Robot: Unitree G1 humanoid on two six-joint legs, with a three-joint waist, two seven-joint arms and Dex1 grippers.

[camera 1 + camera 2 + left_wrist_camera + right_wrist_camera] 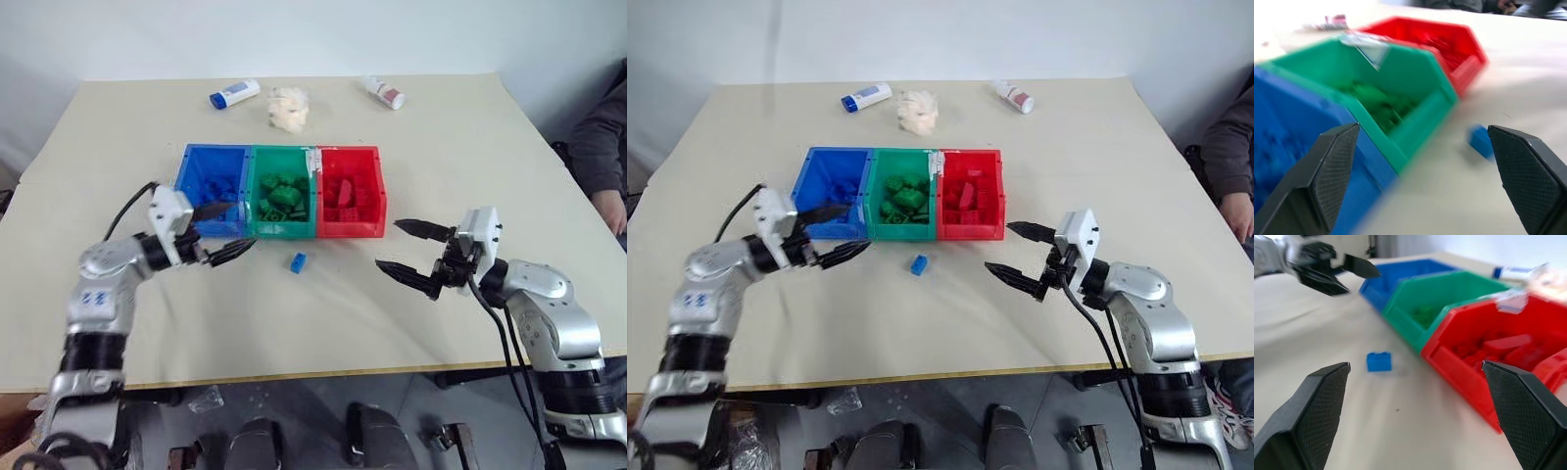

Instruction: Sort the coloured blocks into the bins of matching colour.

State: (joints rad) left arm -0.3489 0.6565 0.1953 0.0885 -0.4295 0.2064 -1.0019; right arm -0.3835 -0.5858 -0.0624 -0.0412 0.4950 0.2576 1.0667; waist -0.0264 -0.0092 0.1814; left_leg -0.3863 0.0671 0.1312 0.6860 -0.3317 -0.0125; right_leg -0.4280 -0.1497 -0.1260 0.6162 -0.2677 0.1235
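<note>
Bins are sitting in a joined row at the centre of the head views, on a pale surface (323, 323): the blue bin (212, 189) at left, the green bin (282, 192) in the middle, the red bin (350, 191) at right. Blue blocks are lying inside the blue bin, green blocks (281, 195) inside the green one, red blocks (344, 197) inside the red one. One lone blue block (298, 261) is resting on the bare surface just below the green bin's front wall, apart from it and touching nothing else.

The left gripper (223, 231) is hovering at centre left of the frame, level with the front of the blue bin, its fingers (1334, 169) standing wide apart and holding nothing. The right gripper (413, 254) is hanging at centre right, below and to the right of the red bin, its fingers (1322, 411) also spread wide and empty. The lone blue block is lying between the two grippers, nearer the left one.

Along the upper part of the frame, a white bottle with a blue end (234, 94), a cream fluffy wad (288, 108) and a white bottle with a red marking (383, 92) are lying well behind the bins. A person's sleeve and hand (605, 157) are showing at the right edge.
</note>
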